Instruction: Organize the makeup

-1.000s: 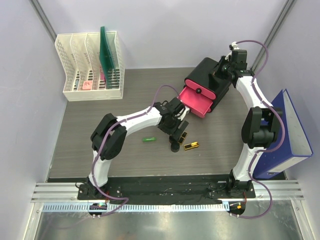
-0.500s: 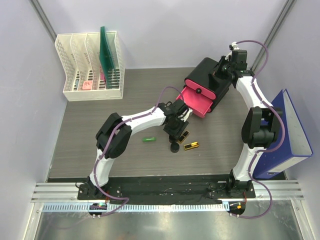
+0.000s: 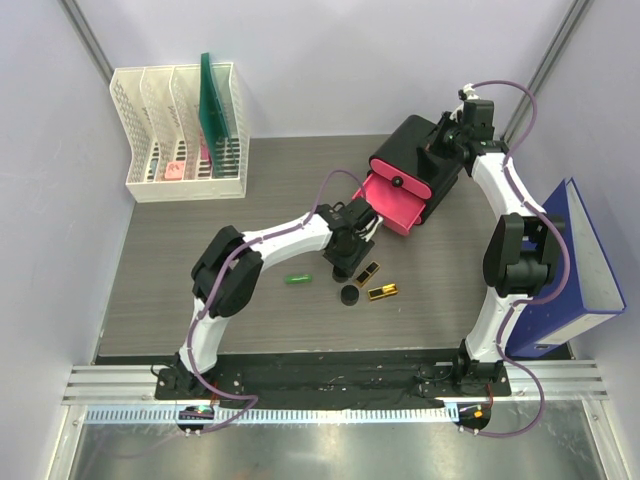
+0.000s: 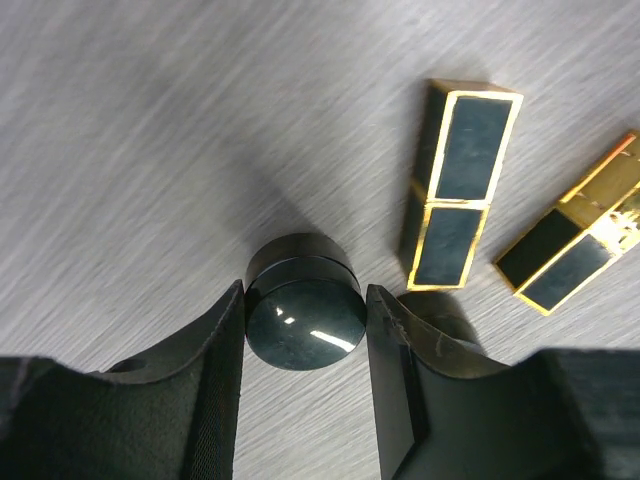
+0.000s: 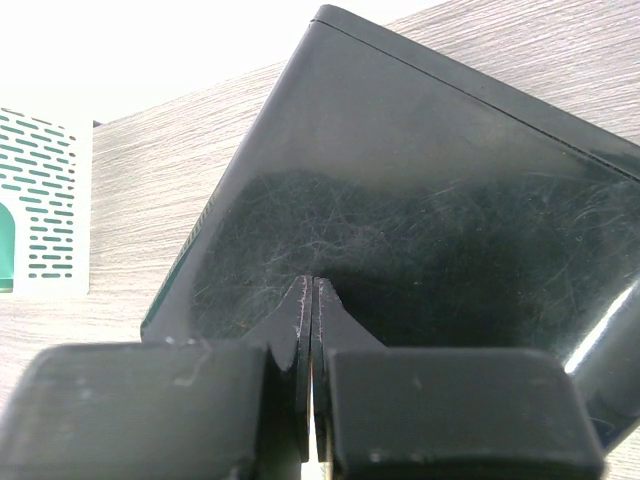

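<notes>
We see the grey surface (image 3: 180,280) w/ the black box (image 3: 425,150) on it, its pink drawer (image 3: 390,205) pulled out. The right gripper (image 5: 312,300) has its fingers together, tips on the box top. The left gripper (image 4: 305,295) is clamped on a black round compact (image 4: 304,322), just beside a gold-black stick (image 4: 458,185), w/ a second stick (image 4: 575,240) past it. The slim green tube (image 3: 298,278) lies apart on the surface, to the left.

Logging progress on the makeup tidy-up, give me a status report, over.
Left gripper shut on a black compact. Right gripper shut, tips at the black box. Two gold-black sticks close beside the compact, not touching it. Pink drawer open.
</notes>
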Robot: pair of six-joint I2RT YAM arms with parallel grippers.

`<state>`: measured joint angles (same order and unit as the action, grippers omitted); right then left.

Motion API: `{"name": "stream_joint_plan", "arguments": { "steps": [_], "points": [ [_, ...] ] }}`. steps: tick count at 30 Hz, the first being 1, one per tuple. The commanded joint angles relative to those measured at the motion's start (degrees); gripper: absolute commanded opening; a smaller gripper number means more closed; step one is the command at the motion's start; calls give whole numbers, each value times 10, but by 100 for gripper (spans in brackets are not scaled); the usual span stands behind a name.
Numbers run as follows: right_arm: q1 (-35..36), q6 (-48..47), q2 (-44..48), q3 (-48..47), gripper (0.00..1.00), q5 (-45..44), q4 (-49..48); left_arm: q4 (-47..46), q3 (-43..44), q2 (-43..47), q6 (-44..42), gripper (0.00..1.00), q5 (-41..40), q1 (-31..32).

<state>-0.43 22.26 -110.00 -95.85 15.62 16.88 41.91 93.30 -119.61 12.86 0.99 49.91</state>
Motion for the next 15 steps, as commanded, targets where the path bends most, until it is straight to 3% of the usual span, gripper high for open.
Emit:
{"name": "stream_joint_plan", "arguments": {
  "steps": [1, 15],
  "points": [
    [4, -24, -46, 45, 1, -30, 155, 39, 63, 21, -15, 17, -47, -4],
    [4, -23, -49, 46, 1, -26, 154, 76, 231, 3, -10, 13, -33, -31]
  ]
}}
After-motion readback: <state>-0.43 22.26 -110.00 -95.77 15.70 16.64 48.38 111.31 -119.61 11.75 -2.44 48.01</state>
